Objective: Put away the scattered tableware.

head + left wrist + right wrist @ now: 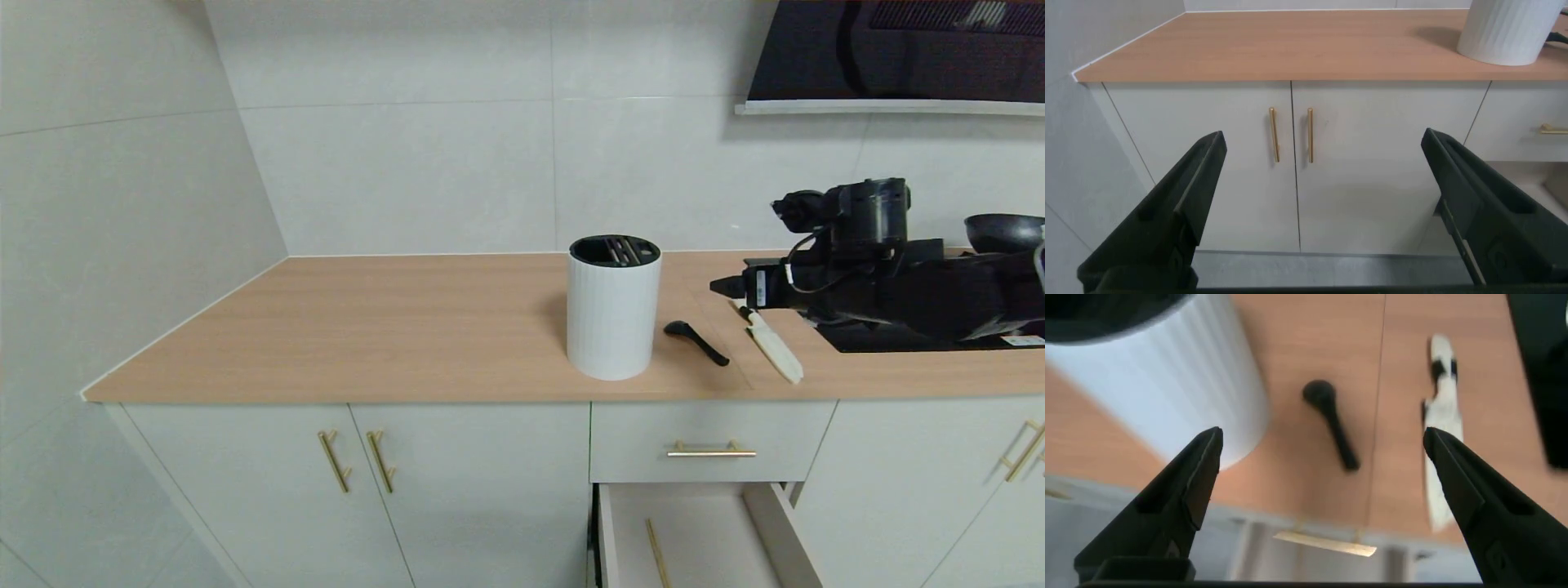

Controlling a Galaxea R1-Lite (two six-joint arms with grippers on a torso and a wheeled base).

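The right end effector (1321, 437) is hovering, fingers apart, above the black spoon (698, 343) and white knife (771, 343) lying right of the white holder (613, 310) on the bench (367, 327); the left end effector (1323, 135) is gaping too.

Bright, even, diffuse light throughout. The white ribbed cylindrical holder (613, 318) casts a faint soft shadow to its left. Up and right of it, the glossy black hood (890, 49) shows pale reflections.

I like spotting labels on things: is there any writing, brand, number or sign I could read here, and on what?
No text reads clearly anywhere.
Too small to read: the white sticker on the right arm.
No print shows on the white holder, black spoon or pale utensil.
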